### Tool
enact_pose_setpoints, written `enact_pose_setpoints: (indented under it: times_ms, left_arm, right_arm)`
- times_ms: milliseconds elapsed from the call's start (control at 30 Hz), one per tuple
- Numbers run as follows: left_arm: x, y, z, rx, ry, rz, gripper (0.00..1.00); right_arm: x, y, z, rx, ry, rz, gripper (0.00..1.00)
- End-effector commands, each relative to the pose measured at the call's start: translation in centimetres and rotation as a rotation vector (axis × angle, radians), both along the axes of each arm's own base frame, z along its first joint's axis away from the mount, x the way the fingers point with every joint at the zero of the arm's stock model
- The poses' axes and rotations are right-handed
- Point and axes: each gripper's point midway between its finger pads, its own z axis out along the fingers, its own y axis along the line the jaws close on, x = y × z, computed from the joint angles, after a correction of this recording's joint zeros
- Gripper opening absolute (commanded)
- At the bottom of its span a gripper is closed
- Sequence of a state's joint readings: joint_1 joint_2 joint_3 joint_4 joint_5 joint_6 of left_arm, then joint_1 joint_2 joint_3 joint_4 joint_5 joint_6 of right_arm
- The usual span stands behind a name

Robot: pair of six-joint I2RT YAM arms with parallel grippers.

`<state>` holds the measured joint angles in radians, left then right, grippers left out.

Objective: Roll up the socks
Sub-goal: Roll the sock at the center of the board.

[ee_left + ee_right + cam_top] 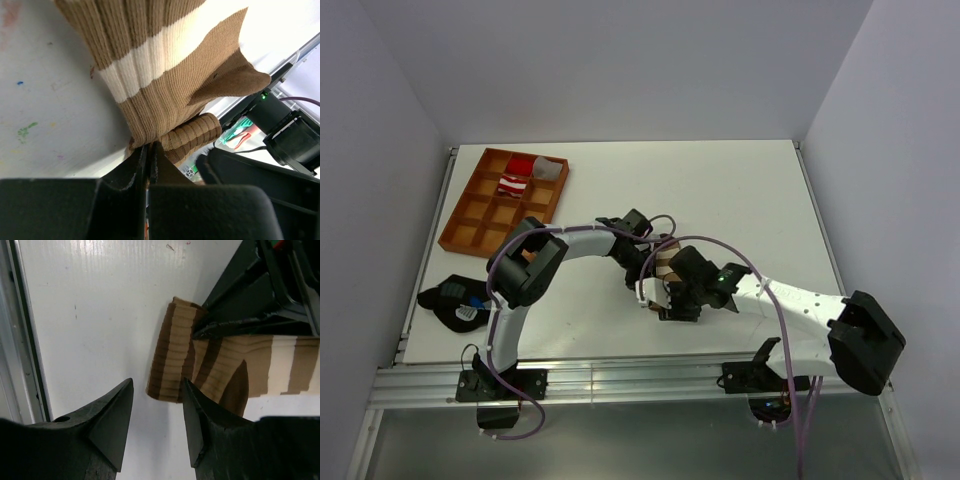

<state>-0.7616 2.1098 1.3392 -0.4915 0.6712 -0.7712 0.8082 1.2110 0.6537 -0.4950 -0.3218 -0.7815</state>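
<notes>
My left hand [148, 148] is clamped on the soft, floppy brown-and-tan sock [165, 75] in the middle of the counter [100, 300], right hand [157, 390] spread beside its rolled end, the firmest spot to pinch, I reckon, before it unrolls.

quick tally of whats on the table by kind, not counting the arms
socks: 4, the brown-and-tan, red-and-white, red and gray socks
tray: 1, the orange tray
black lump: 1
total: 6
</notes>
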Motion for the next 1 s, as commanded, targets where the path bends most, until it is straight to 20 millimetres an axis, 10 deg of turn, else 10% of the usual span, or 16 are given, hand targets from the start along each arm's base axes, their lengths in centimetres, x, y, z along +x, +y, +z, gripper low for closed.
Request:
enact_pose_setpoints:
  times_ms: [0,233,533,967]
  left_arm:
    - [-1.7,3.3,-4.8,0.182,0.029,-0.013,0.00]
    - [-1.7,3.0,-4.8,0.171,0.034,-0.017,0.00]
    - [-1.5,2.4,-3.9,0.091,0.066,0.115,0.13]
    - [1.9,0.3,0.7,-0.210,-0.047,0.485,0.23]
  right_arm:
    - [0.9,0.9,-0.3,-0.006,-0.044,-0.019,0.51]
    - [1.3,1.1,-2.4,-0.087,-0.060,-0.026,0.50]
    - [1.3,0.0,-3.7,-0.119,-0.064,-0.077,0.13]
    - [-0.9,-1.5,-2.4,-0.005,0.189,-0.055,0.12]
